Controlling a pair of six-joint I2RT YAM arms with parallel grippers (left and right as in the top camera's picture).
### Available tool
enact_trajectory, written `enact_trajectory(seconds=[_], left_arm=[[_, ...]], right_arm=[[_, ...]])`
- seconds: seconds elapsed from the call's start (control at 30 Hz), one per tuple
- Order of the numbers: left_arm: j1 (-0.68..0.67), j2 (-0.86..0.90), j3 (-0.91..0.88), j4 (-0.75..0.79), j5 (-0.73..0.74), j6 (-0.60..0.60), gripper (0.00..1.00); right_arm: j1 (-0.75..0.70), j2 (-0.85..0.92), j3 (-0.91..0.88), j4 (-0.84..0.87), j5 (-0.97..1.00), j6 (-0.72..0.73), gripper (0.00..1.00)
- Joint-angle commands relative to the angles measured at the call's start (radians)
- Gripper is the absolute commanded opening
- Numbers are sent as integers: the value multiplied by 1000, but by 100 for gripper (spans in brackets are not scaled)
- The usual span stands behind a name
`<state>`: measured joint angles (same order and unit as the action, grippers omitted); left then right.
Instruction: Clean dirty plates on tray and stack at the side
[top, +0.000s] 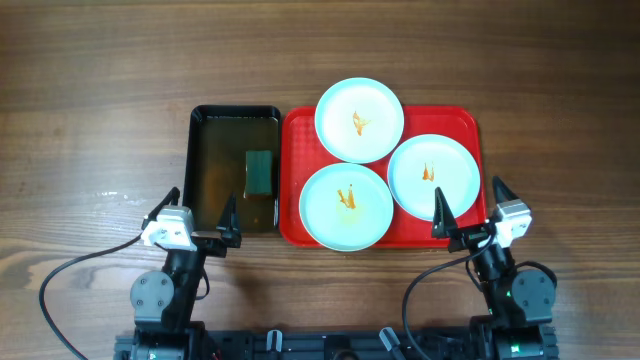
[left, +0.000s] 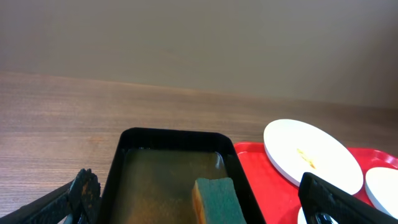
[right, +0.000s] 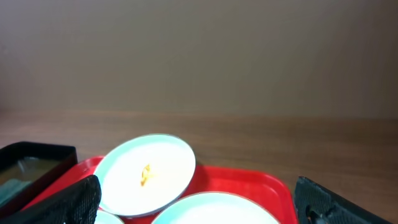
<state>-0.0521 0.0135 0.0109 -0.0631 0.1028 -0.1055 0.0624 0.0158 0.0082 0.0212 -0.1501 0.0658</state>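
- Near the table's (top: 100, 100) front edge, the left gripper (top: 201, 197) is being held wide open, with nothing being gripped between its fingers (left: 84, 190).
- Just ahead of it, the far end of a black tub (top: 192, 160) is being framed by those fingers in the left wrist view.
- Brownish water is being contained in the tub, and a green sponge (top: 260, 172) is being shown lying in it toward the right wall.
- At the front right, the right gripper (top: 468, 187) is likewise being held wide open and empty, its fingers (right: 87, 193) being spread over the near right corner of the tray (top: 297, 150).
- Beside the tub, with the rims touching or nearly so, the red tray is being occupied by all three plates.
- The right plate (top: 432, 177) is being seen closest to the right gripper, one finger being shown over its near edge in the overhead view.
- The near plate (top: 346, 206) is being seen at the tray's front, its edge meeting the right plate's.
- The far plate (top: 359, 120) is being shown overhanging the tray's far rim.
- An orange smear (top: 360, 122) is being carried at each plate's centre.
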Motion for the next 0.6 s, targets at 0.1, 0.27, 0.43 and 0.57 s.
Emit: enact_trajectory(seconds=[0.1, 0.27, 0.43, 0.57], left_arm=[[6, 78, 127, -114, -69, -14, 100], [5, 367, 345, -220, -71, -14, 100], [-19, 766, 693, -450, -66, -15, 100], [-88, 1017, 922, -639, -66, -14, 100]], right_arm=[[3, 105, 144, -179, -19, 13, 99], [3, 365, 381, -341, -35, 13, 100], [3, 689, 663, -570, -111, 12, 100], [4, 860, 824, -728, -118, 16, 99]])
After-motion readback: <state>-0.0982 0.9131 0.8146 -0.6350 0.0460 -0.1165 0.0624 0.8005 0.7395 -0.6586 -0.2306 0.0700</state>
